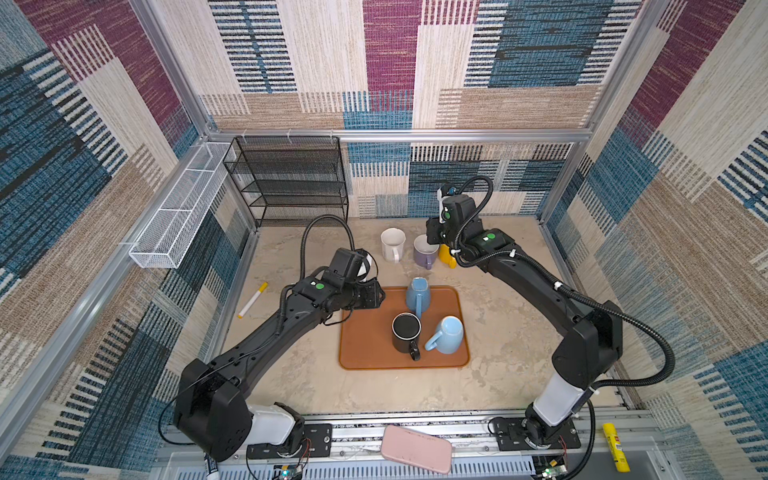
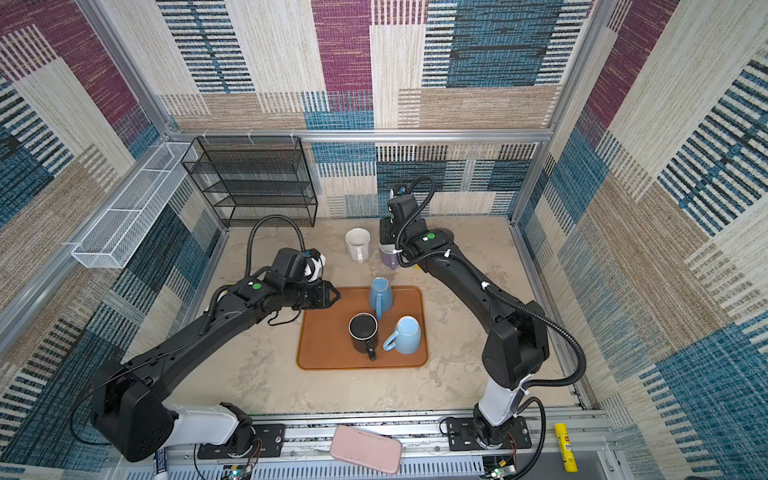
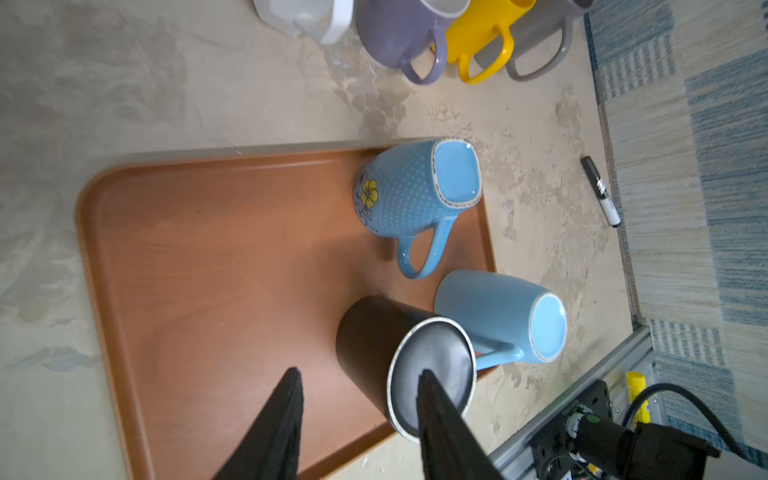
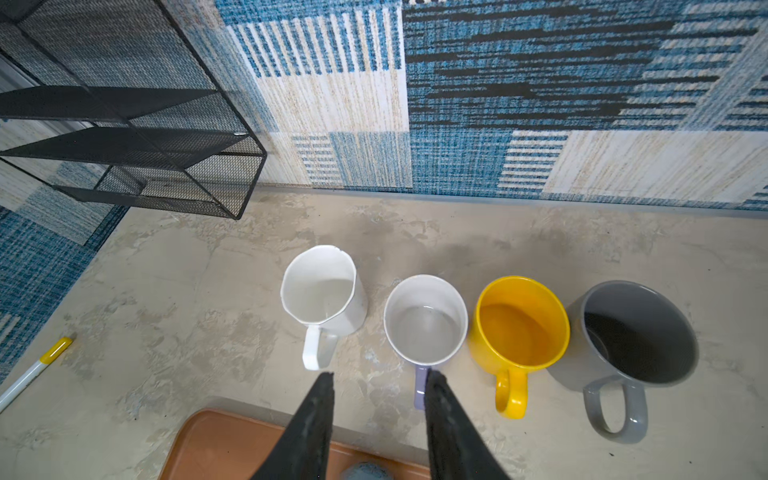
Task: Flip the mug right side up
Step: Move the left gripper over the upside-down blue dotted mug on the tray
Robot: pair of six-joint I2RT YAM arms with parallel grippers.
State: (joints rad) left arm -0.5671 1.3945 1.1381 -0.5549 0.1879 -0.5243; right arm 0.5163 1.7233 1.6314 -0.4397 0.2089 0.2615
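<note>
— Patterned fabric walls are seen round a mottled beige desk (image 1: 511, 332). Where are the upturned mugs found?

— On the brown tray (image 1: 365, 349) at the middle of the desk. Three are stood bottom up there: a black mug (image 1: 406, 332) near the tray's middle, a light blue mug (image 1: 449, 334) just to its right, and a dotted blue mug (image 1: 417, 297) by the far edge. Which of the three is meant cannot be told.

— How is the left pincer (image 3: 359, 370) held?

— Its fingers are set apart and nothing is gripped. It is hung over the tray's far left corner, pointed rightward and apart from the mugs.

— And the right pincer (image 4: 380, 374)?

— Spread as well, and empty. It is poised over the far part of the desk, above a row of upright mugs: a white mug (image 4: 322, 291), a purple mug (image 4: 426, 322), a yellow mug (image 4: 519, 328) and a grey mug (image 4: 636, 332), left to right. The purple mug's handle is seen just beside one finger. It is not touched.

— What else is laid about?

— A yellow-capped marker (image 1: 252, 300) is laid on the desk left of the tray, and a black marker (image 3: 600, 191) by the right wall. A black mesh shelf (image 1: 286, 178) is stood in the far left corner, and a white wire basket (image 1: 178, 208) is fixed to the left wall.
</note>
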